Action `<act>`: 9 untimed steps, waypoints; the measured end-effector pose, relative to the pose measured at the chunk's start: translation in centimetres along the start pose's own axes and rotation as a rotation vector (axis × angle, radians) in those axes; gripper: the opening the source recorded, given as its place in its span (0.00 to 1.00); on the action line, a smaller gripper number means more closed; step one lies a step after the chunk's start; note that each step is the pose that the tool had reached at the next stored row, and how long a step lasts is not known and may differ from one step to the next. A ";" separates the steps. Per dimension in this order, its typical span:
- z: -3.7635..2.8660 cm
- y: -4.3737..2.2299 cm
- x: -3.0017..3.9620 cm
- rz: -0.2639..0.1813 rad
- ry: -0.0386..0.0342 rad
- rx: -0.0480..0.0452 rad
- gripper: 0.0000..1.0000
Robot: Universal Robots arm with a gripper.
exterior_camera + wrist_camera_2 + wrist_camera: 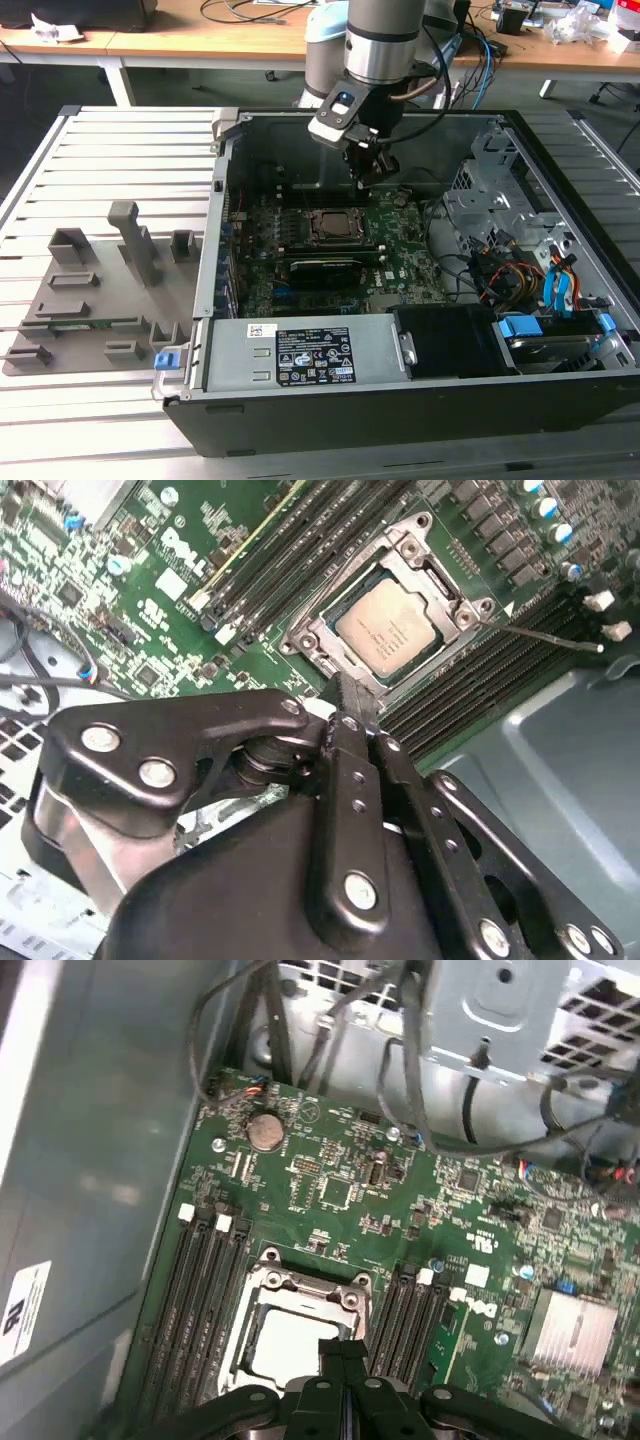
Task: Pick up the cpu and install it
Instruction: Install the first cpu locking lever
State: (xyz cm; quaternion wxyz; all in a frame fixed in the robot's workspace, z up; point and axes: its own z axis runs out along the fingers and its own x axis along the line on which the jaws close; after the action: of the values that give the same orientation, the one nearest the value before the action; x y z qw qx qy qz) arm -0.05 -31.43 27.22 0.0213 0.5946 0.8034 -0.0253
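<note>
The arm comes down from the far side of an open computer case, its wrist bent so that the gripper points down into the case above the motherboard. The case lies on its side on a slatted desk; a grey tray sits on the desk at the exterior view's left, well apart from the gripper. The jaws are pressed together with no gap showing between them, and they hold nothing; in the second wrist view the fingertips meet in a narrow dark point seen against the near edge of the socket. The cpu lies flat inside that socket, its pale metal top facing up and the metal frame around all four sides; it is apart from the gripper, just beyond the tip. A thin lever sticks out from the socket's side, over the memory slots. In the first wrist view the cpu shows as a pale square partly behind the closed tip; rows of memory slots run along both sides of the socket.
</note>
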 end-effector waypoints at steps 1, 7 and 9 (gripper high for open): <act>0.00 0.04 -0.01 -0.045 -0.0007 -0.0028 0.11; 0.00 0.04 -0.01 -0.151 -0.0023 -0.0097 0.11; 0.00 0.04 -0.02 -0.229 -0.0036 -0.0147 0.11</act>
State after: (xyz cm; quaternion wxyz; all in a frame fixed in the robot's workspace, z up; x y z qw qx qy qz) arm 0.00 -31.44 27.22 0.0241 0.4988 0.8661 -0.0227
